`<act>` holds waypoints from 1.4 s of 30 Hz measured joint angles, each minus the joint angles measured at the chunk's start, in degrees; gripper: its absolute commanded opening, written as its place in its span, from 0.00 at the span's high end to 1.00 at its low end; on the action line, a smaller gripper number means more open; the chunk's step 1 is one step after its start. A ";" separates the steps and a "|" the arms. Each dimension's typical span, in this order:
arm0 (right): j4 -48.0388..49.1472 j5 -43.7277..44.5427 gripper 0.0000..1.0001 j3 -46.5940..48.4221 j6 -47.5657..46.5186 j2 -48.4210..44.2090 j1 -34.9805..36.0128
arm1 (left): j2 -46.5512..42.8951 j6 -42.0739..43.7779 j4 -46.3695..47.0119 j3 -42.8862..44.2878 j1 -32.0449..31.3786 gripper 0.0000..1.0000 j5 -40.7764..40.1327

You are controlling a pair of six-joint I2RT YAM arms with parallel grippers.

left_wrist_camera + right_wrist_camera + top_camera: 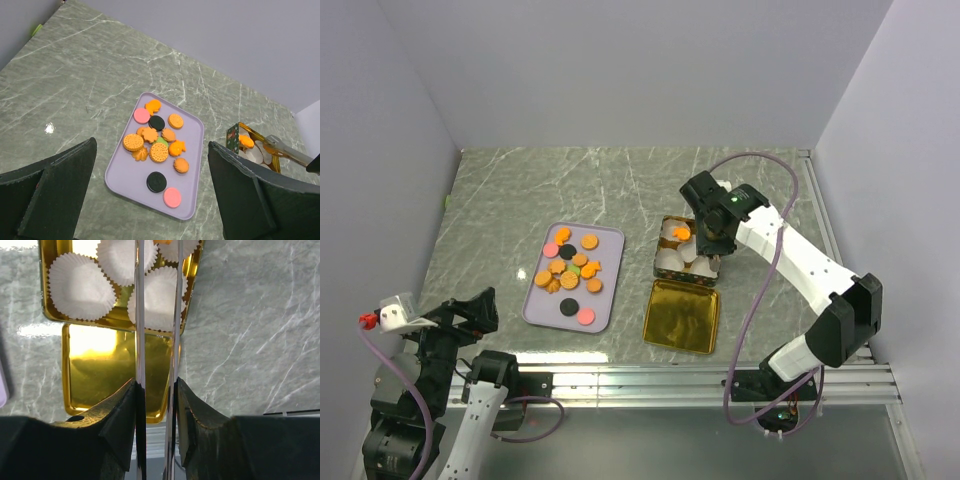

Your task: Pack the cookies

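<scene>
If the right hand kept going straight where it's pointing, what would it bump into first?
Most likely a white paper cup in the gold tin. The right hand points into the tin with cups right ahead, though depth is hard to judge.

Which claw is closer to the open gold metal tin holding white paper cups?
The right. The right claw hangs directly over the gold metal tin; the left claw sits far off, beyond the lilac plastic tray.

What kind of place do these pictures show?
Probably a robot test cell in a laboratory: plain white walls enclose a marble-patterned table, the left arm and right arm are mounted on a metal rail at its edge, and cookies lie staged on a tray.
</scene>
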 measured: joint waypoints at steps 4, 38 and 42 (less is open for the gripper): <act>1.33 0.17 0.62 -1.38 -0.22 0.00 -0.48 | 0.00 -0.02 0.00 0.00 0.00 0.01 -0.02; 2.47 -1.75 0.48 5.03 -0.09 0.07 -1.75 | 0.00 0.02 0.02 -0.09 0.00 0.01 0.02; 1.95 -2.86 0.48 8.87 1.51 0.61 5.25 | 0.00 0.11 0.04 -0.20 0.00 0.00 0.09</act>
